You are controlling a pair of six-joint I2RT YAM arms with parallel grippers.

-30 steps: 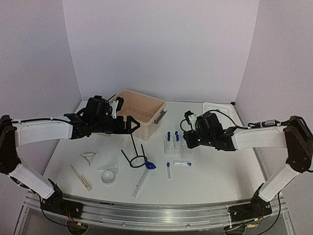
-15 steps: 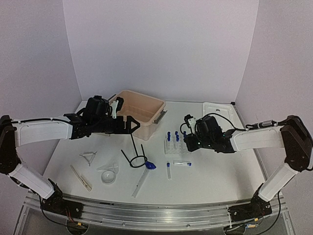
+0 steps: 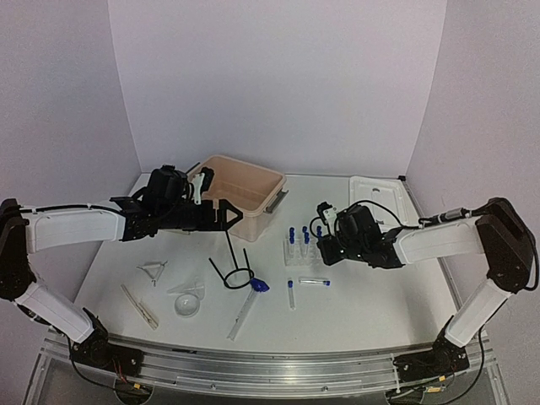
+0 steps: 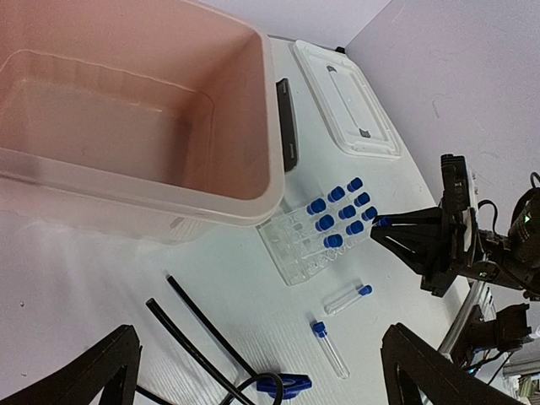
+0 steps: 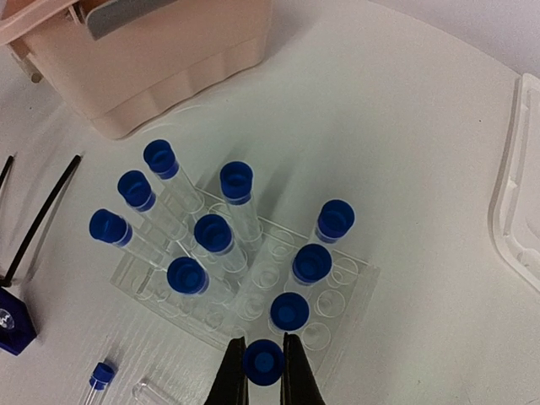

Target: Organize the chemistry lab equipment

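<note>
The clear tube rack (image 5: 257, 291) sits on the table (image 5: 405, 152) just ahead of and below the right pincer (image 5: 262, 354). It is light, rigid plastic, likely to skid if nudged. Its standing tubes (image 5: 213, 233) look slim, smooth and probably brittle; the caps offer the surest hold. The right pincer is closed on one blue-capped tube (image 5: 262, 367) by its cap, though whether its foot sits in a hole is hidden. The left pincer (image 4: 259, 331) gapes wide, empty.
</note>
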